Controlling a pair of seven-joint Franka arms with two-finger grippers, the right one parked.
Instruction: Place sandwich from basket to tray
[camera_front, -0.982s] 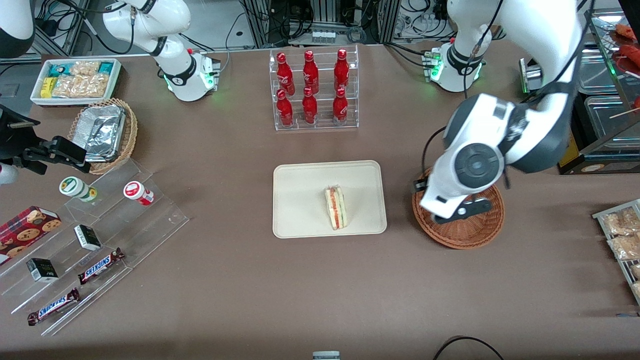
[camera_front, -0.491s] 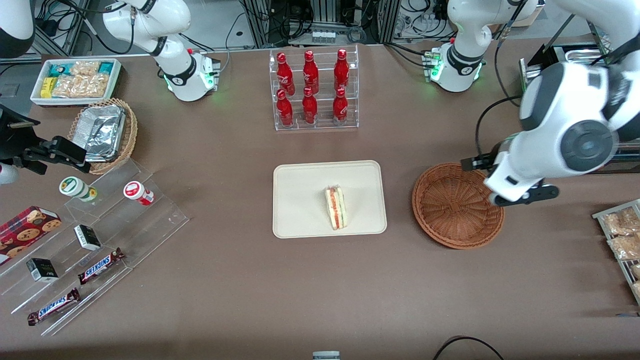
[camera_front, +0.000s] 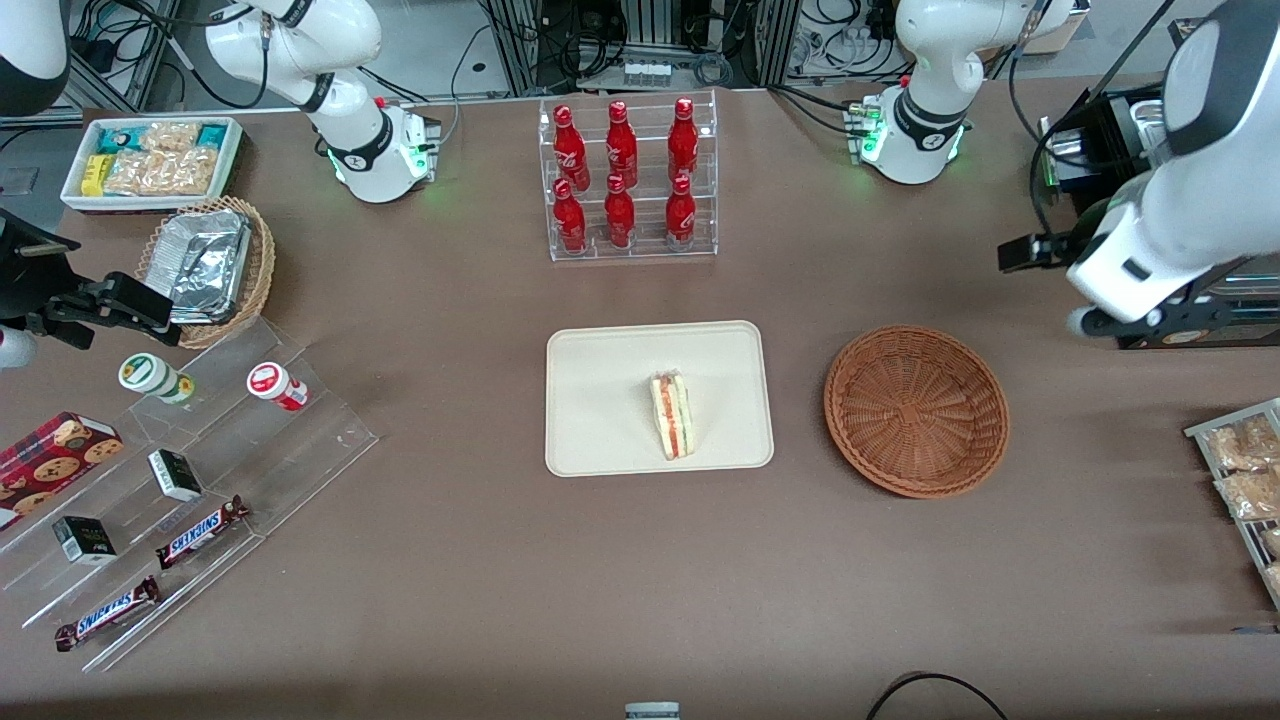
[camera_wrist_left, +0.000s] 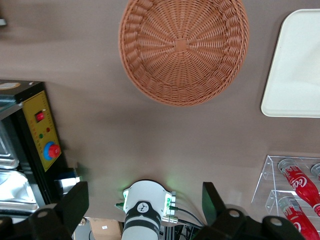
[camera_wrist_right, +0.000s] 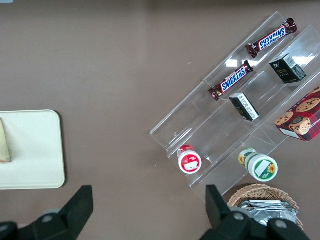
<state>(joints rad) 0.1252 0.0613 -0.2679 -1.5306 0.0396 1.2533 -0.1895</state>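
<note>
While sandwich sits trayed, gripper gapes.

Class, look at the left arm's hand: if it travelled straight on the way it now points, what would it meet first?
The hand, fingers open and empty, points down at bare brown table between the round reddish-brown wicker basket and the working arm's white base. It would probably meet the table first, though depth is unclear.
</note>
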